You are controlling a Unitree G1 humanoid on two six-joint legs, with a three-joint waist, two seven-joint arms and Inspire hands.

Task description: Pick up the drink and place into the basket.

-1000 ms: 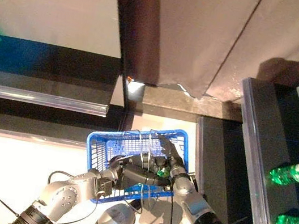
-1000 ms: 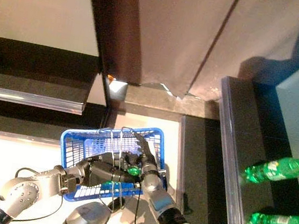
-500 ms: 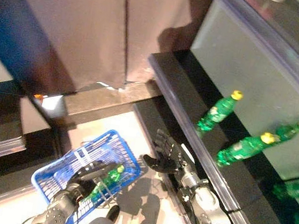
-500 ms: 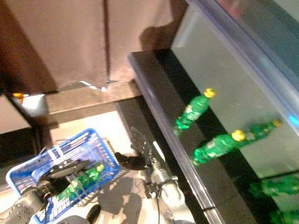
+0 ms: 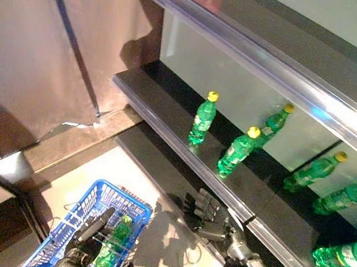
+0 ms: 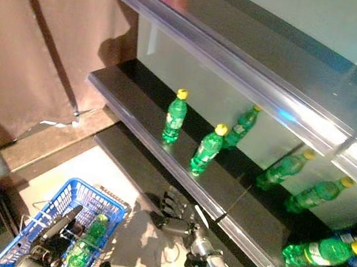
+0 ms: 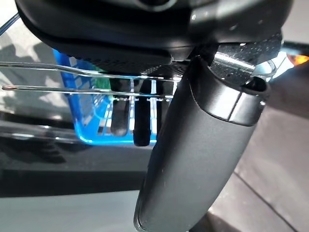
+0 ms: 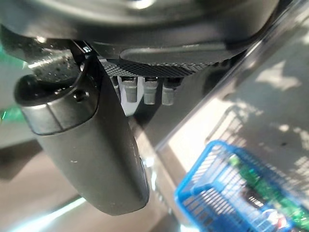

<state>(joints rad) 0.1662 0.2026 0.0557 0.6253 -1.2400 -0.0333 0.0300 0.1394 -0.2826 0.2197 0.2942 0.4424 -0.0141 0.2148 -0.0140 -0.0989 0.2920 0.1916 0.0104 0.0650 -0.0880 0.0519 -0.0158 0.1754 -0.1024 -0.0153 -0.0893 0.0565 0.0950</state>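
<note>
The drink point(image 5: 110, 245) lies inside the blue basket point(image 5: 56, 242), near its right wall. The left hand point(image 5: 90, 228) curls its fingers round the basket's wire handle point(image 7: 72, 79). The right hand point(image 5: 202, 214), fingers spread, holds nothing beside the edge of the shelf point(image 5: 167, 121), where more bottles point(image 5: 203, 117) stand.

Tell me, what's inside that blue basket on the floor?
A green drink bottle lies in the blue basket. The left robot hand holds the wire handle over it, hiding part of the basket's inside.
</note>
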